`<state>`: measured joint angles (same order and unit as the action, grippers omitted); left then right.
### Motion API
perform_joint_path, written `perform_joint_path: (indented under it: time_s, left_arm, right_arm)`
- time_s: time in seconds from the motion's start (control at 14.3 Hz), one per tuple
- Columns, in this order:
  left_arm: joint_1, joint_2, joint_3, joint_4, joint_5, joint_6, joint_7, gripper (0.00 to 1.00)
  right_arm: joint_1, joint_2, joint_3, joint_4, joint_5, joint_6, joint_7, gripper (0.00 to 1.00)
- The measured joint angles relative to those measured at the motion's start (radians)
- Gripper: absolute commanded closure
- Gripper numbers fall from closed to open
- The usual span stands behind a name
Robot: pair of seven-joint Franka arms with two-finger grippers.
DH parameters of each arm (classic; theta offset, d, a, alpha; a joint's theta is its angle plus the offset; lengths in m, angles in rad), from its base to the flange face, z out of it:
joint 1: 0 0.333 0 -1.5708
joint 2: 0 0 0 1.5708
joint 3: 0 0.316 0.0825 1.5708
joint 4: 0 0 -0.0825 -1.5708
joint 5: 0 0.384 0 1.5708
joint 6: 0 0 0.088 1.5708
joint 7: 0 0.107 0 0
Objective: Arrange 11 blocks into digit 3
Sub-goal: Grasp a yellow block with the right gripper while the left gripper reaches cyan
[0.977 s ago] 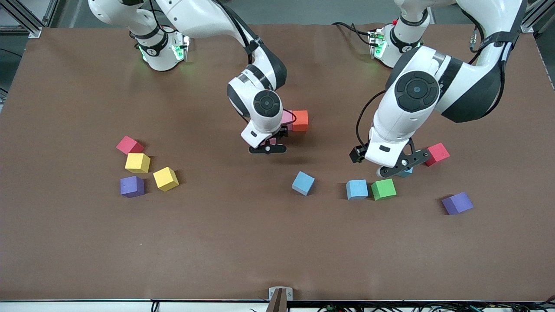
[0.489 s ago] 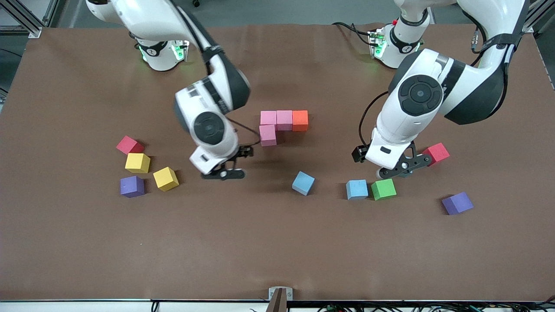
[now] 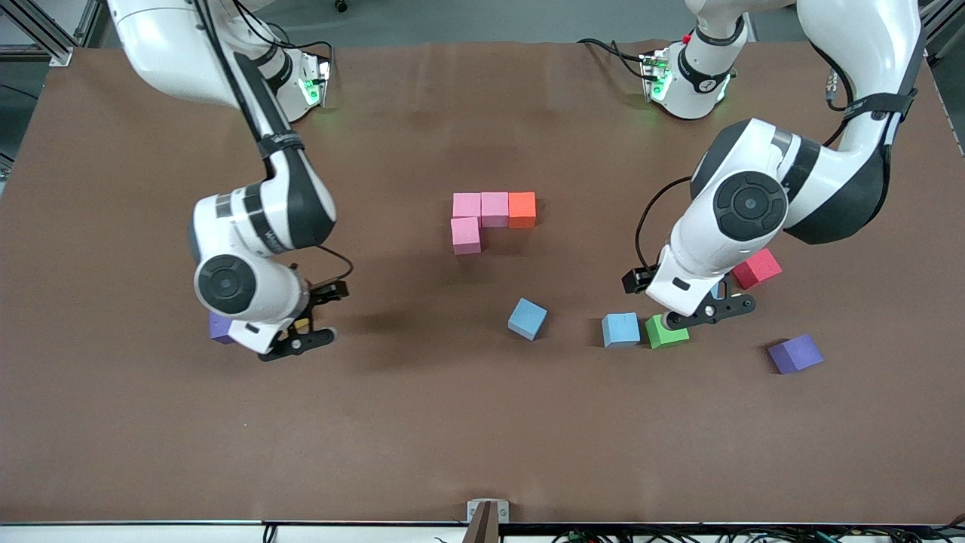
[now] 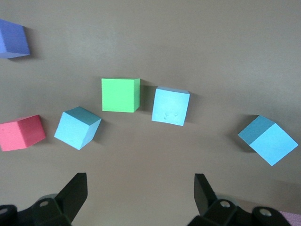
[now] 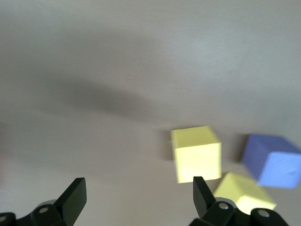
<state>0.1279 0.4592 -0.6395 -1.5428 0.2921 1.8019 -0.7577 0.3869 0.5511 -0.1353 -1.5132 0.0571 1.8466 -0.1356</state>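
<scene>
Two robot arms work over a brown counter (image 3: 482, 422). Near its middle, three pink foam cubes (image 3: 476, 217) and an orange foam cube (image 3: 522, 210) touch in an L, the start of the digit.

The right gripper (image 5: 136, 197), fingers spread wide and empty, hangs over the yellow foam cubes (image 5: 196, 153) and a purple foam cube (image 5: 273, 160) at the right arm's end. The nearest yellow cube sits just off one fingertip (image 5: 200, 188), not between the two. To grasp well, I judge it should centre over that cube, square to its faces, then descend.

The left gripper (image 4: 138, 195), also wide and empty, hovers over a green foam cube (image 4: 121, 94) and light blue foam cubes (image 4: 171, 106), which lie ahead of its fingers.
</scene>
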Motion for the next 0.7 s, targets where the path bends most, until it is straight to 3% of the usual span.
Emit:
perform_joint_path:
  time_s: [0.28, 0.7]
  left_arm:
    - [-0.006, 0.063, 0.001, -0.006, 0.000, 0.053, -0.058, 0.00]
    - [-0.007, 0.129, 0.002, -0.030, 0.022, 0.132, -0.146, 0.00]
  right_arm:
    - [-0.089, -0.003, 0.000, -0.137, -0.007, 0.197, -0.253, 0.00]
    - [-0.111, -0.028, 0.015, -0.384, -0.007, 0.452, -0.291, 0.00]
